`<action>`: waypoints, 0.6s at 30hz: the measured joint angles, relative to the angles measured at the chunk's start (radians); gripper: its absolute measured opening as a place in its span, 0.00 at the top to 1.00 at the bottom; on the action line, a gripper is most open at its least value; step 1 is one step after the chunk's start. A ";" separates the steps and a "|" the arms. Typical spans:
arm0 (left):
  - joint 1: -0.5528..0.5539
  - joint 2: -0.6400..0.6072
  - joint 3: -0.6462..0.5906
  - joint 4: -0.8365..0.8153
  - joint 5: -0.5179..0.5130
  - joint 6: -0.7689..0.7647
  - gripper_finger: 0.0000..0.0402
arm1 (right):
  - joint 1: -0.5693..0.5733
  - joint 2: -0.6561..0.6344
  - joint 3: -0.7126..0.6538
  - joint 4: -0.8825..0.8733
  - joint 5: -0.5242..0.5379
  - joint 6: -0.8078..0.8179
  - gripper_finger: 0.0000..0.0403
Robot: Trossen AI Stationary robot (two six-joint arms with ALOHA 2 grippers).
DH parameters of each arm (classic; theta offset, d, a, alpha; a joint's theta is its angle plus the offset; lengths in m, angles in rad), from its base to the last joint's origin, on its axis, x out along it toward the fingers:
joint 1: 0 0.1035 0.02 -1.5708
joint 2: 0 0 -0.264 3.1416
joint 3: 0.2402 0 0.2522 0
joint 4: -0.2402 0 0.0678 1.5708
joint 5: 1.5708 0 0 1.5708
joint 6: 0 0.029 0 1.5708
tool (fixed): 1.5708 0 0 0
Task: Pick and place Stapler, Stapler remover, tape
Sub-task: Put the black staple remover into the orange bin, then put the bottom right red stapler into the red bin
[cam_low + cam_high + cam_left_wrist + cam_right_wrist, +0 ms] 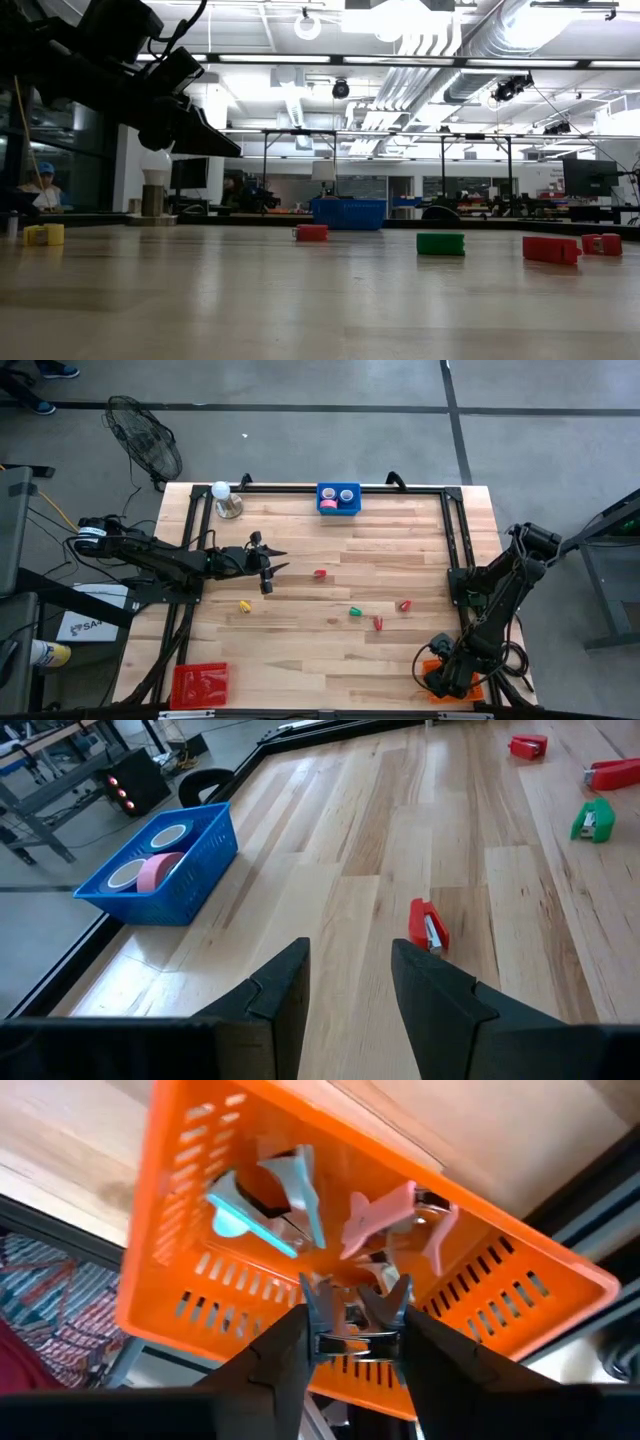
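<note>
Five small staplers lie loose on the desk (300, 650) in the high view: a red stapler (320, 573) just right of centre, a yellow stapler (245, 605) left of centre, a green stapler (355, 611) below centre, and two further red ones, the lower red stapler (378, 623) beside the green one and the right red stapler (404, 604) farther right. A blue basket (338, 510) stands at the upper centre edge of the desk and holds the tape: a pink tape roll (160, 870) and two blue tape rolls (168, 837), all lying inside it. The left gripper (270, 565) hovers over the desk at centre left, its fingers (280, 990) moderately apart with nothing between them; it points toward the nearest red stapler. The right gripper (352, 1325) is at the lower right corner of the high view, reaching into an orange basket (180, 1270). This basket contains a light blue staple remover (255, 1215), a pink staple remover (385, 1215) and a dark staple remover (355, 1312) with metal claws, which sits directly at the gripper's tips; whether it is clamped or released cannot be told. A red basket (200, 682) stands at the lower left corner of the desk. A white lamp (224, 498) stands at the upper left of the desk, and a fan (150, 445) lies on the floor beyond that corner.
</note>
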 joint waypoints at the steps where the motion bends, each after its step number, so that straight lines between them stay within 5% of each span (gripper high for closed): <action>1: 0.000 0.000 0.000 0.000 0.000 0.000 0.66 | 0.000 0.000 0.000 0.001 -0.006 0.000 0.64; 18: 0.000 0.000 0.000 0.000 0.000 0.000 0.66 | 0.000 -0.012 0.000 0.006 -0.016 -0.007 0.37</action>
